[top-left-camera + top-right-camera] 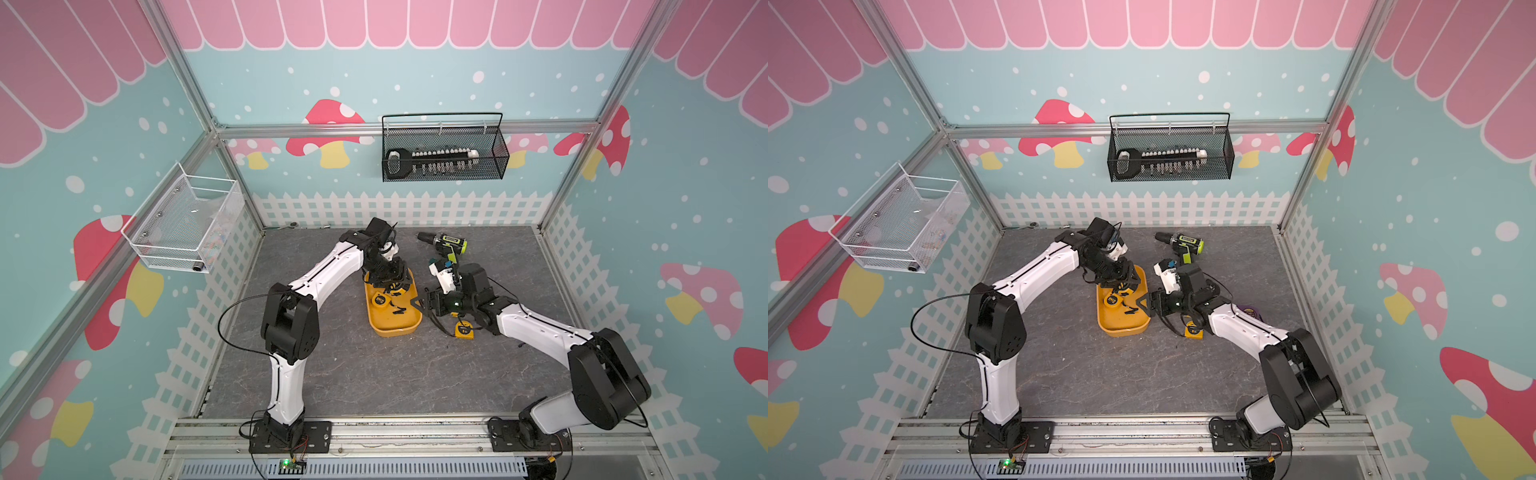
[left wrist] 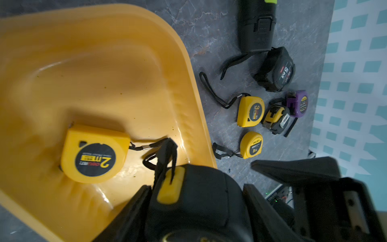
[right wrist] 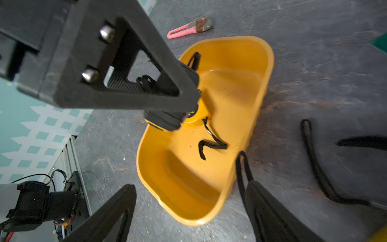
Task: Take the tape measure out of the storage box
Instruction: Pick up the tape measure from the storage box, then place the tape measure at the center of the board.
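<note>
The storage box (image 1: 395,330) (image 1: 1123,330) is a shallow yellow-orange tub in the middle of the table. A yellow tape measure (image 2: 94,155) (image 1: 379,299) lies flat on its floor, its black strap (image 3: 211,144) trailing beside it. My left gripper (image 2: 194,197) (image 1: 390,278) hangs over the far half of the box, shut on a black tape measure (image 2: 194,209) (image 3: 165,121) with a yellow button. My right gripper (image 3: 190,186) (image 1: 419,305) stands open at the box's right rim with nothing between its fingers; a loose black strap (image 3: 240,167) lies against one finger.
Several tape measures lie on the table right of the box: a yellow one (image 2: 250,112), a black one (image 2: 276,69), a purple one (image 2: 297,103). A drill (image 1: 446,245) lies behind them, a pink utility knife (image 3: 189,28) beyond the box. Black (image 1: 444,153) and white (image 1: 187,224) mesh baskets hang on the walls.
</note>
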